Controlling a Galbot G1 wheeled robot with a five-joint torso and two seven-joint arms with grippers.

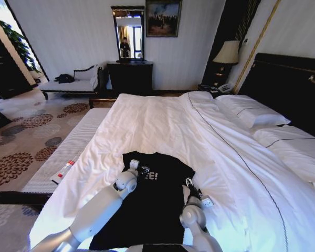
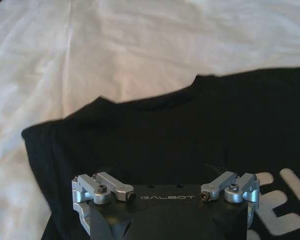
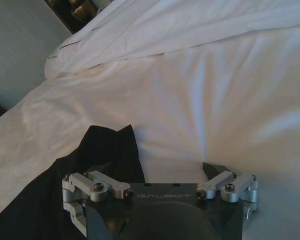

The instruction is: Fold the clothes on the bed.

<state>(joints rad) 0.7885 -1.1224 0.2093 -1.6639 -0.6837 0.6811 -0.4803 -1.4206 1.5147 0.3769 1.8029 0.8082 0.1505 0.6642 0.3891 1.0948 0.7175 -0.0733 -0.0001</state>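
— Head view first: where's the T-shirt (image 1: 157, 205)?

— Flat on the white duvet (image 1: 163, 126) near the foot of the bed (image 1: 283, 84), white lettering up, collar end towards the far side of the bed. Part of the print is hidden behind the left arm.

— And the grippers?

— The left gripper (image 1: 142, 170) sits over the shirt's upper left area, just beside the lettering. The right gripper (image 1: 193, 190) is at the shirt's right edge, near the sleeve, where black cloth meets the duvet.

— Fingers released or clenched?

— Released, both of them. In the left wrist view the linkages of the left gripper (image 2: 166, 192) show below the collar (image 2: 200, 82). The right wrist view is the same: the right gripper (image 3: 160, 187) has shirt fabric (image 3: 107, 150) under one side and white duvet under the other.

— Anything holding something?

— A red-and-white object I can't identify (image 1: 64, 170) lies on the bench (image 1: 68, 152) beside the bed. Across the room a chaise (image 1: 73, 84) carries a dark bundle (image 1: 64, 78).
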